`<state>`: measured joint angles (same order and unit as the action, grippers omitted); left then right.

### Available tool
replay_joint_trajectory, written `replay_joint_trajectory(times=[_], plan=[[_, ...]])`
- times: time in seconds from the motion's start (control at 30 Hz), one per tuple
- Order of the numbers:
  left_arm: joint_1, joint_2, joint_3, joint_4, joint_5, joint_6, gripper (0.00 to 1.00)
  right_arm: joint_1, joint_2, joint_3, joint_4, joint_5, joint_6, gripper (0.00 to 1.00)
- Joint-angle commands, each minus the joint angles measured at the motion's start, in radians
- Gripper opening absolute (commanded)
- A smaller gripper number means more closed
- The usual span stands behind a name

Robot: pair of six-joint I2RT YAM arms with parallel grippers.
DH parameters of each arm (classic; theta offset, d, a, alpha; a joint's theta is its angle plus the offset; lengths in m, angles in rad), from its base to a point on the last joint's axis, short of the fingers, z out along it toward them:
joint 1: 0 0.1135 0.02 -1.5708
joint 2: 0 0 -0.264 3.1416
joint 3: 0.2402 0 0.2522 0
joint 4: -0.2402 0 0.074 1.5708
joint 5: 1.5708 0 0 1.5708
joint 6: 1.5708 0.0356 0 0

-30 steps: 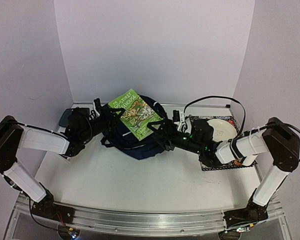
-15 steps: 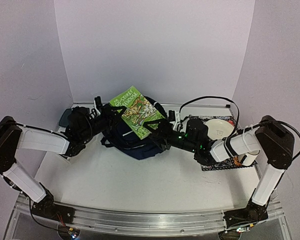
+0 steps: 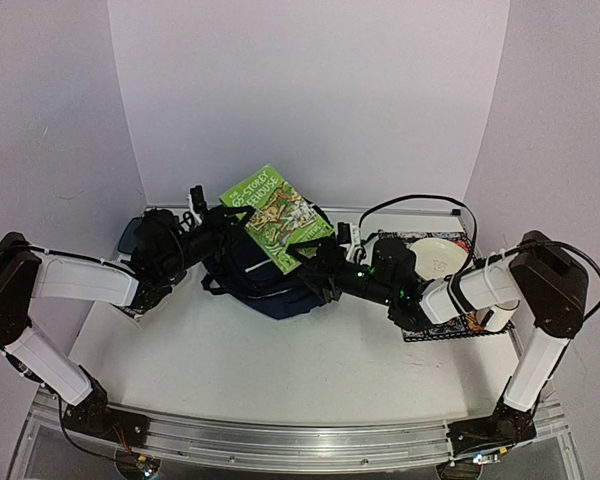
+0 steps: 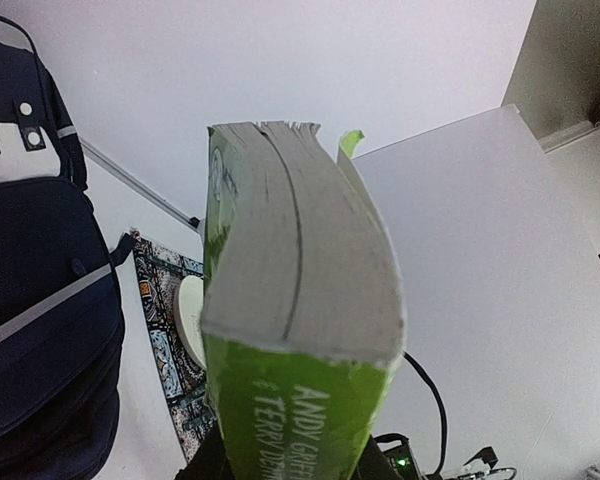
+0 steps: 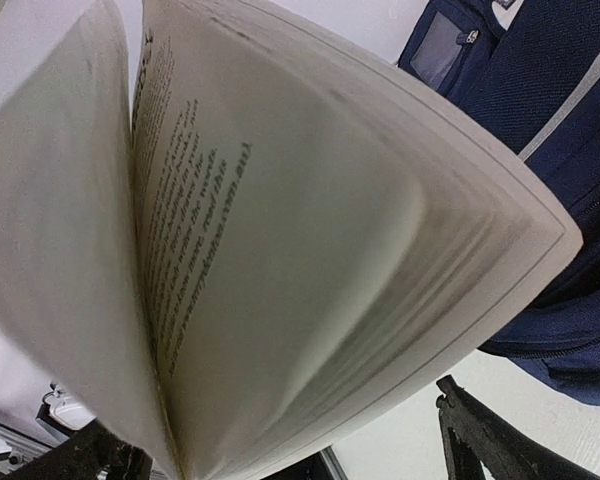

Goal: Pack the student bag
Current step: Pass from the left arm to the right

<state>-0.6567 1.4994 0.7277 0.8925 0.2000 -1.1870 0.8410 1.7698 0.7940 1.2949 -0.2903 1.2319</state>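
Note:
The student bag (image 3: 263, 280), dark navy with thin white stripes, lies at the middle back of the table. It also shows in the left wrist view (image 4: 40, 300) and the right wrist view (image 5: 540, 120). A thick green paperback book (image 3: 276, 216) is held tilted above the bag. My left gripper (image 3: 230, 217) is shut on the book's spine end (image 4: 290, 400). My right gripper (image 3: 318, 258) is open at the book's lower right corner. The fanned pages (image 5: 280, 250) lie between its fingers, and the right finger (image 5: 475, 440) stands apart from them.
A white plate (image 3: 438, 256) sits on a patterned mat (image 3: 420, 325) at the right; both show in the left wrist view, the plate (image 4: 188, 320) on the mat (image 4: 160, 300). A dark teal flat pad (image 3: 132, 235) lies at the back left. White walls enclose the table.
The book has risen and shifted a little back and right over the bag. The right arm has reached further left. The left gripper has risen with it.

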Motion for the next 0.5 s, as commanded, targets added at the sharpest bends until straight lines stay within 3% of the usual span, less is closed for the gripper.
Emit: replay_joint_trajectory(times=[0.0, 0.27, 0.47], plan=[[-0.004, -0.057, 0.08, 0.146, 0.014, -0.007, 0.0, 0.004, 0.011, 0.042, 0.494, -0.019, 0.004, 0.98], [-0.004, -0.072, 0.004, 0.149, 0.022, -0.075, 0.0, 0.001, -0.039, 0.05, 0.493, -0.015, -0.066, 0.96], [-0.004, -0.078, -0.041, 0.151, 0.039, -0.112, 0.0, -0.002, -0.058, 0.065, 0.494, -0.03, -0.104, 0.87]])
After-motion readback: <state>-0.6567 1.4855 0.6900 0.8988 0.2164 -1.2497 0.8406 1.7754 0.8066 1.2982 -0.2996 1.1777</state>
